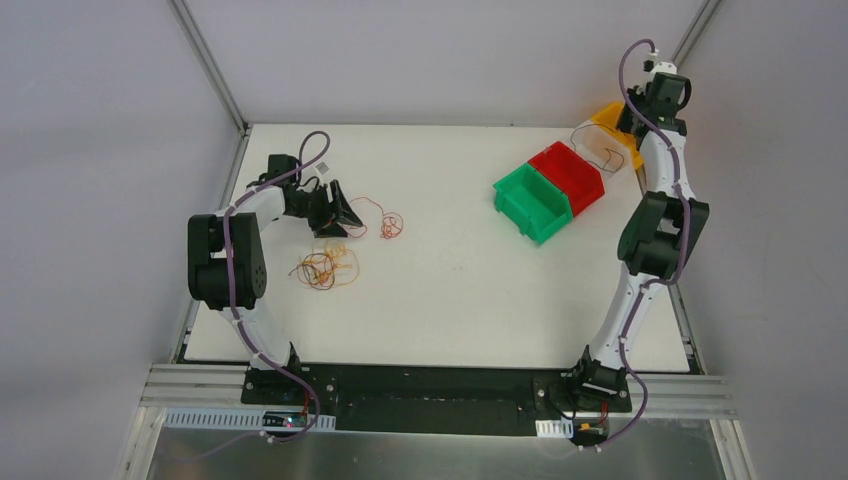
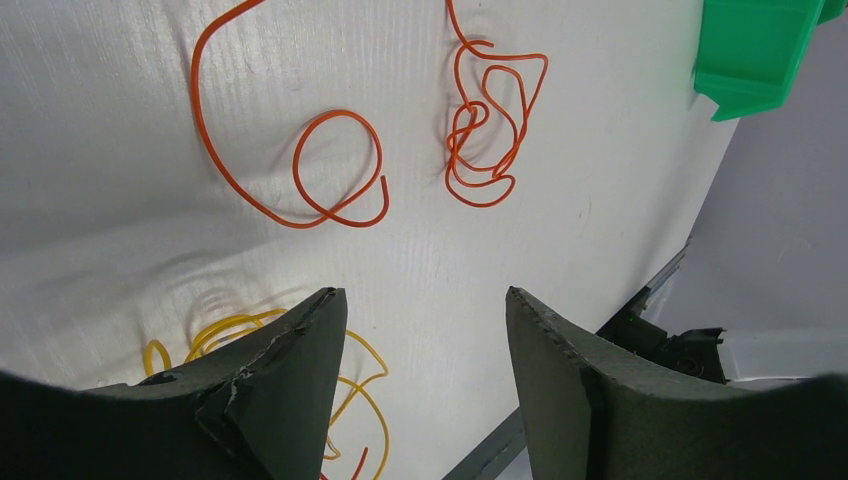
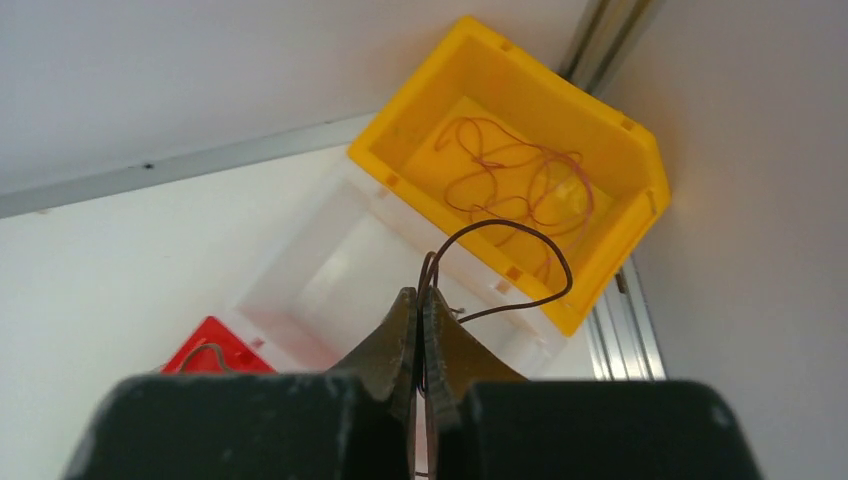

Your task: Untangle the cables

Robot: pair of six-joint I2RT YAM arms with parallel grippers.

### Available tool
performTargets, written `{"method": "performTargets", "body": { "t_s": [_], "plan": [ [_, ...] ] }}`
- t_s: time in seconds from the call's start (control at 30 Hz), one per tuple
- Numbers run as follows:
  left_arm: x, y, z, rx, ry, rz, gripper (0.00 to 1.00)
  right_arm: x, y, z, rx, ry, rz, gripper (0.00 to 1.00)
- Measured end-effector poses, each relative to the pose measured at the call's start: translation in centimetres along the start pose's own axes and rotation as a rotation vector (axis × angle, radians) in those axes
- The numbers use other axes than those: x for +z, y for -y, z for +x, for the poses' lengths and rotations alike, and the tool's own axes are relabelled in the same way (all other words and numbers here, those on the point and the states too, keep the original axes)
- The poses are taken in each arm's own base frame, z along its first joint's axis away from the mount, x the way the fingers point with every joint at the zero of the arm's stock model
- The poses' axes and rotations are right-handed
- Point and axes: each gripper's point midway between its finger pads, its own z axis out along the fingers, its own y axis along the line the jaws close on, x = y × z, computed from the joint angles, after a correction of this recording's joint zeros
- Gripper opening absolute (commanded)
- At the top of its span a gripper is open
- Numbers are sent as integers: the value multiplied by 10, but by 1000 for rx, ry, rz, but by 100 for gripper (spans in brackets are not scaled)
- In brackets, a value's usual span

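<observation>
My right gripper (image 3: 418, 300) pinches a dark brown wire (image 3: 505, 223) over the white bin (image 3: 330, 270) at the far right corner of the table (image 1: 450, 300), I judge to drop it apart, while my left gripper (image 2: 425, 300) hangs spread above the orange wires (image 2: 345, 113) near the left edge.

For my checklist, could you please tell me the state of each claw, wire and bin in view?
left claw, open, empty
right claw, shut on a dark wire
yellow bin, holds a coiled wire
white bin, looks empty
wire pile, tangled on the table
orange wires, lying loose, untouched
</observation>
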Motion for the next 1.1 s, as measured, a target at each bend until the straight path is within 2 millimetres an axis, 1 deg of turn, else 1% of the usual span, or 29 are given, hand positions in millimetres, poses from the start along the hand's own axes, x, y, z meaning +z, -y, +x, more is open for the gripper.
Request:
{"method": "performTargets", "body": {
  "t_s": [0.1,0.17,0.23,0.3,0.37,0.43,0.47,0.53,0.6,0.67,0.77,0.83,0.87,0.93,1.0,1.1],
  "plan": [
    [0,0,0,1,1,-1,61,8,16,14,-35,-34,69,0],
    [-1,0,0,3,0,-2,61,9,30,14,-53,-34,131,0],
    [-1,0,0,4,0,-2,61,7,44,7,-71,-18,191,0],
    [-1,0,1,6,-1,-3,61,1,60,-10,-91,24,259,0],
    [-1,0,1,10,-1,-4,61,-6,76,-34,-112,81,338,0],
    [-1,-1,1,11,-1,-5,61,-14,91,-66,-130,164,417,0],
    [-1,-1,1,12,0,-6,61,-16,95,-76,-139,190,443,0],
    [-1,-1,0,13,0,-8,61,-21,101,-86,-151,219,475,0],
    [-1,-2,0,14,1,-11,61,-21,102,-86,-165,218,484,0],
    [-2,-4,-1,12,5,-15,61,-15,98,-74,-183,189,463,0],
    [-2,-5,-1,12,8,-22,61,2,83,-35,-211,88,386,0],
    [-2,-6,-1,12,8,-24,61,9,64,-6,-221,5,306,0],
    [-2,-6,-1,12,8,-24,61,11,54,4,-222,-31,264,0],
    [-2,-6,-1,12,8,-24,61,12,36,15,-218,-68,189,0],
    [-2,-6,-1,12,8,-24,61,12,15,19,-212,-89,108,0],
    [-2,-6,-1,12,8,-24,61,8,-7,26,-215,-128,19,0]
  ]
}}
